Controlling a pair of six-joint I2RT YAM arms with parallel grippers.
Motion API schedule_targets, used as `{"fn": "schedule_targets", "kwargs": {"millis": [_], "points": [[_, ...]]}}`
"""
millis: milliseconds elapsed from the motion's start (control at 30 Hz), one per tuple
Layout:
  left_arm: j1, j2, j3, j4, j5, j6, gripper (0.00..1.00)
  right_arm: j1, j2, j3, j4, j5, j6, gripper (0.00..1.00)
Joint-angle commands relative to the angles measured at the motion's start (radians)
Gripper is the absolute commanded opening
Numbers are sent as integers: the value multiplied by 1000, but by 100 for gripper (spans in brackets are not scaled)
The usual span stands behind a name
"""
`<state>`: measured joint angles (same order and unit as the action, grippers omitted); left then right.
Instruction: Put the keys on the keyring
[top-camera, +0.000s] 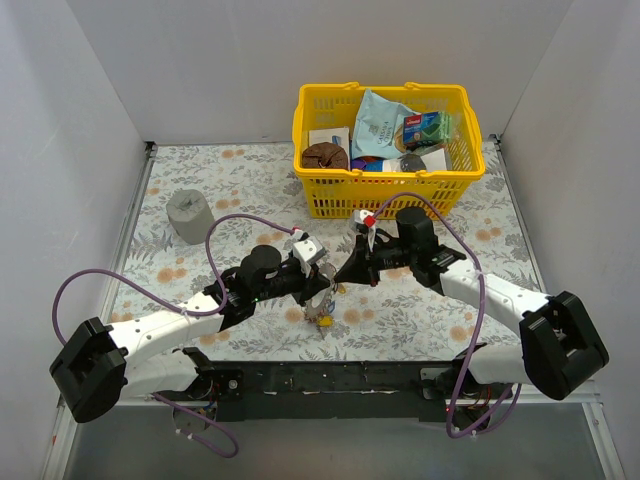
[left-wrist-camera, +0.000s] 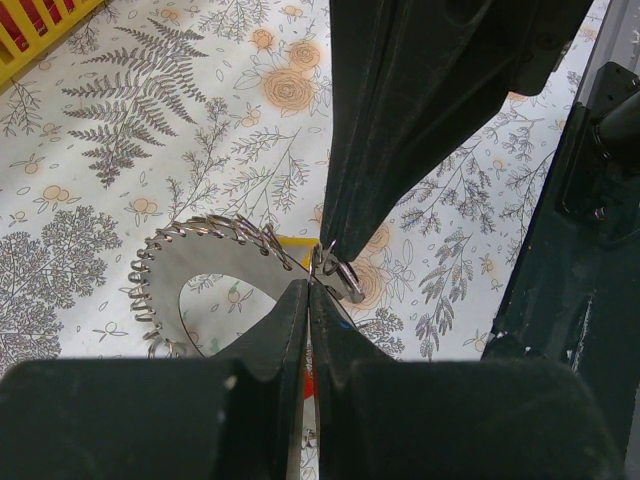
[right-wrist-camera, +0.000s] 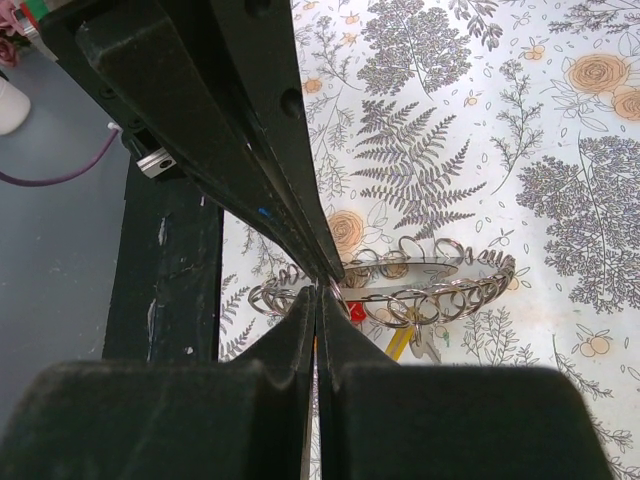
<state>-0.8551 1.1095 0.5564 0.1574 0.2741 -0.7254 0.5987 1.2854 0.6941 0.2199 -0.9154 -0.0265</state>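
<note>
Keyring: flat shiny silver metal ring (left-wrist-camera: 200, 258) fringed with wire loops, steeply tilted above the flowered counter (top-camera: 240, 170).
Left pincer (left-wrist-camera: 309, 290): clamped shut on its rim.
Right pincer (right-wrist-camera: 317, 295): pinched shut, same spot.
Keys: yellow- and red-headed keys (right-wrist-camera: 397, 342), hanging beneath.

The yellow basket (top-camera: 330, 200) blocks passage just beyond the keyring (left-wrist-camera: 200, 260); a grey cylinder (top-camera: 188, 215) stands well left.

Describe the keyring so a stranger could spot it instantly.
In front of the yellow basket, look where the left tool and right tool meet. The keyring is the flat silver ring there, its rim edged with small wire loops, unlike the coloured keys hanging beneath.
</note>
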Motion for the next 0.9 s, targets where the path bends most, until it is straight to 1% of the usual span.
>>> {"fn": "schedule_targets", "kwargs": {"millis": [0, 367, 867], "points": [[-7, -19, 36, 21, 10, 3, 0, 9, 15, 45, 21, 13, -10, 1], [-9, -39, 31, 14, 4, 1, 0, 9, 26, 39, 13, 69, -10, 1], [-9, -79, 10, 16, 0, -2, 0, 7, 48, 24, 18, 93, -4, 1]]}}
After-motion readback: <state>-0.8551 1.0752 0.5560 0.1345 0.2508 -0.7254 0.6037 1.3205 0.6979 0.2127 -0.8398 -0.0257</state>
